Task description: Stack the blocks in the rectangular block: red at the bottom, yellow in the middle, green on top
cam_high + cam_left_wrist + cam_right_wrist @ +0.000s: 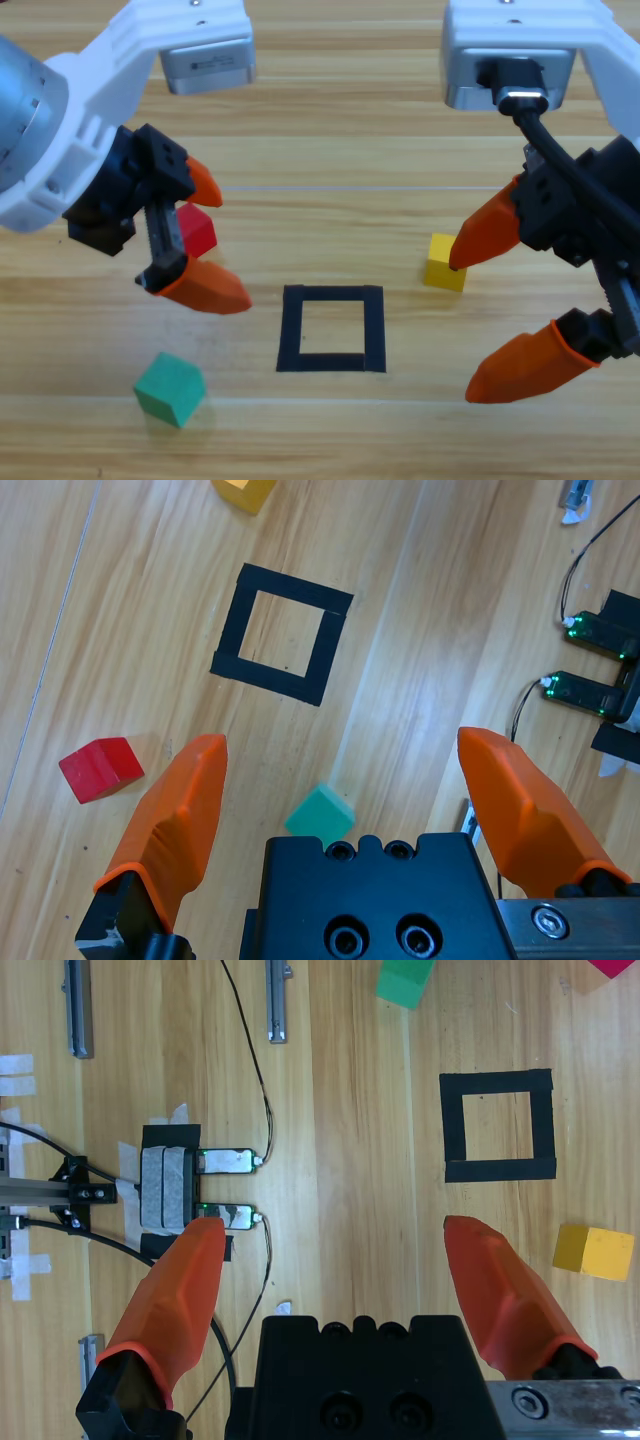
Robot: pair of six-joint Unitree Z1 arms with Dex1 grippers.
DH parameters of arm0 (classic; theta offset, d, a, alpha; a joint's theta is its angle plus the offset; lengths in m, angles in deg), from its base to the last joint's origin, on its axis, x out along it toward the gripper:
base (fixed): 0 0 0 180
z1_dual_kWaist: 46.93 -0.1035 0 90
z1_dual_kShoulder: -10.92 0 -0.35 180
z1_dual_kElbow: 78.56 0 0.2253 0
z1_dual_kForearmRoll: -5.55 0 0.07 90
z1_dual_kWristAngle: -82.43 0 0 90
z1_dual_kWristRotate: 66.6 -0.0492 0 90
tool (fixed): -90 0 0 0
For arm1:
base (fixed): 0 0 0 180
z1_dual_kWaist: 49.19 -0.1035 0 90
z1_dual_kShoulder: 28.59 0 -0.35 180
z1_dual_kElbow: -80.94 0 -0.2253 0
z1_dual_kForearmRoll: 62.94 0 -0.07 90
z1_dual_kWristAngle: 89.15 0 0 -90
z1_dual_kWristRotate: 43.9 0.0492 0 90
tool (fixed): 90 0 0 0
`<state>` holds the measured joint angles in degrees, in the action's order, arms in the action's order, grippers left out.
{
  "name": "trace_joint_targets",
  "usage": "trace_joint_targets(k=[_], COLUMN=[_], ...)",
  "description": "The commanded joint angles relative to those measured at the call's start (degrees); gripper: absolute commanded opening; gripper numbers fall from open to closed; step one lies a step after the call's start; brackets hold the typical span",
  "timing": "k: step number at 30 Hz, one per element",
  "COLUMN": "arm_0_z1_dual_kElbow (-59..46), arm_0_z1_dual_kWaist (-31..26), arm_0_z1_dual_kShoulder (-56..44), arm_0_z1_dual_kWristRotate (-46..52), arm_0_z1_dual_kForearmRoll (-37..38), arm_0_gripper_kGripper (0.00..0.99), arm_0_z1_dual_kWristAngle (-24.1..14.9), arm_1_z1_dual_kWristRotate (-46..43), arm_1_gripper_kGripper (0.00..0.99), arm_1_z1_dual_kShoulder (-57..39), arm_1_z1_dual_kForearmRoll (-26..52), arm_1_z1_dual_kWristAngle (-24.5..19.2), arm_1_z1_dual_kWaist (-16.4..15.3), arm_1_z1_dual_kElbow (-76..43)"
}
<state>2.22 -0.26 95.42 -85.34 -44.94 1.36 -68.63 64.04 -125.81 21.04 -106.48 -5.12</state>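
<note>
High view: a wooden table (330, 150) carries a square outline of black tape (332, 328) near its middle, with bare wood inside and no cube in it. Left hand (212, 240) hangs above the left part of the table, its two orange jaws spread wide apart and holding nothing; the red cube (196, 231) lies on the wood partly hidden between and behind those jaws, apart from the tape square and to its left. Green cube (170, 389) sits turned at an angle nearer the front edge, to the left of the square and well apart from it. Right hand (478, 325) hangs over the right part of the table, jaws likewise wide open and empty; the yellow cube (445, 263) rests on the wood to the right of the square, and the upper jaw tip overlaps its corner in this view, so contact cannot be judged. Left wrist view: open orange jaws frame the green cube (320, 815) just ahead of the black body, the red cube (100, 768) off to one side, the tape square (281, 632) farther on. Right wrist view: the yellow cube (594, 1252) lies outside the open jaws, near the tape square (497, 1126).
</note>
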Motion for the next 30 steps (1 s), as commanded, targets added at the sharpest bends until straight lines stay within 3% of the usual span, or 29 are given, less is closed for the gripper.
trace_joint_targets(k=[1,12,14,16,17,22,26,28,30], arm_0_z1_dual_kElbow=[-1.5,-1.8,-1.8,-1.4,-1.0,5.2,11.3,13.9,16.1], arm_0_z1_dual_kWaist=[1.2,1.3,1.2,1.2,1.2,-0.8,-3.9,-5.9,-8.9], arm_0_z1_dual_kShoulder=[-0.6,-0.1,0.4,0.8,1.4,8.3,13.0,15.2,17.1], arm_0_z1_dual_kWristRotate=[0.5,1.3,3.1,8.3,11.6,23.2,34.6,39.3,44.8], arm_0_z1_dual_kForearmRoll=[0.5,1.0,1.6,2.4,2.7,4.0,1.6,0.2,-2.8], arm_0_gripper_kGripper=[0.990,0.990,0.990,0.990,0.990,0.990,0.990,0.990,0.990], arm_0_z1_dual_kWristAngle=[-0.6,-1.6,-3.2,-8.2,-11.1,-13.7,-18.3,-19.2,-19.5], arm_1_z1_dual_kWristRotate=[0.4,2.7,5.0,7.7,10.1,20.3,31.8,36.3,40.6], arm_1_gripper_kGripper=[0.963,0.963,0.963,0.963,0.963,0.963,0.965,0.965,0.965], arm_1_z1_dual_kShoulder=[2.7,2.6,2.7,3.1,3.6,6.7,9.6,11.0,11.7], arm_1_z1_dual_kForearmRoll=[-0.9,-0.4,0.7,2.5,3.4,8.0,10.4,10.4,10.4], arm_1_z1_dual_kWristAngle=[-1.4,-3.2,-4.7,-6.8,-9.5,-23.7,-37.7,-40.5,-40.5], arm_1_z1_dual_kWaist=[-1.3,-0.7,0.1,0.7,0.7,0.7,0.8,1.5,3.1], arm_1_z1_dual_kElbow=[-0.9,-1.0,-1.2,-1.7,-1.9,-1.7,-0.8,0.5,1.5])
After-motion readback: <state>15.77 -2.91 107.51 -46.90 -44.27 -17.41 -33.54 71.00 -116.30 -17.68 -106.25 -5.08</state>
